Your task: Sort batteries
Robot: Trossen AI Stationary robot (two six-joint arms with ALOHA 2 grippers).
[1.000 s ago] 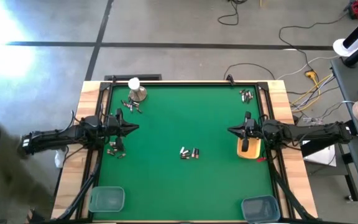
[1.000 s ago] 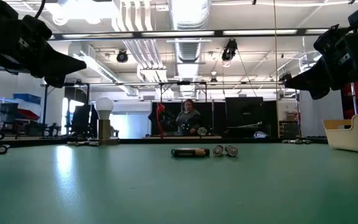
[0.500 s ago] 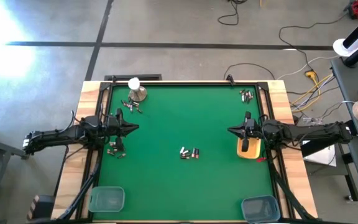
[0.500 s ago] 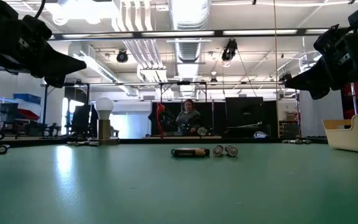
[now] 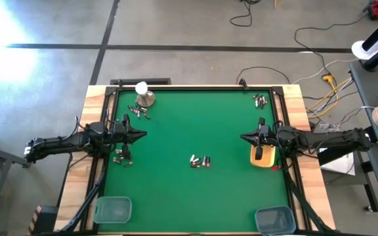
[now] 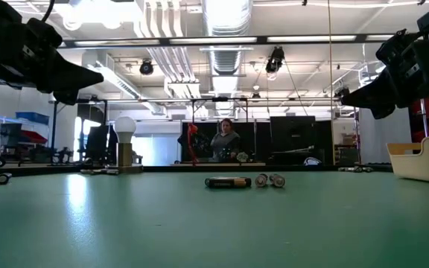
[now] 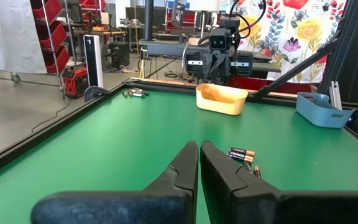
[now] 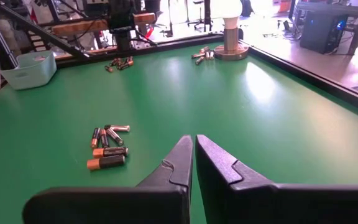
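Observation:
Batteries lie flat on the green table in several small clusters: one in the middle (image 5: 200, 160), one near the left gripper (image 5: 122, 158), one by the metal dome (image 5: 138, 112), one in the far right corner (image 5: 260, 100). The middle cluster also shows in the right wrist view (image 8: 107, 147) and in the low view (image 6: 244, 181). My left gripper (image 5: 144, 135) hovers shut above the table's left side. My right gripper (image 5: 242, 137) hovers shut above the right side, beside the yellow tray (image 5: 263, 157).
A metal dome with a white ball (image 5: 144, 95) stands at the far left. Two blue-grey trays sit at the near corners, left (image 5: 113, 210) and right (image 5: 274, 219). A raised black frame rims the table. A person (image 6: 226, 143) stands far behind in the room.

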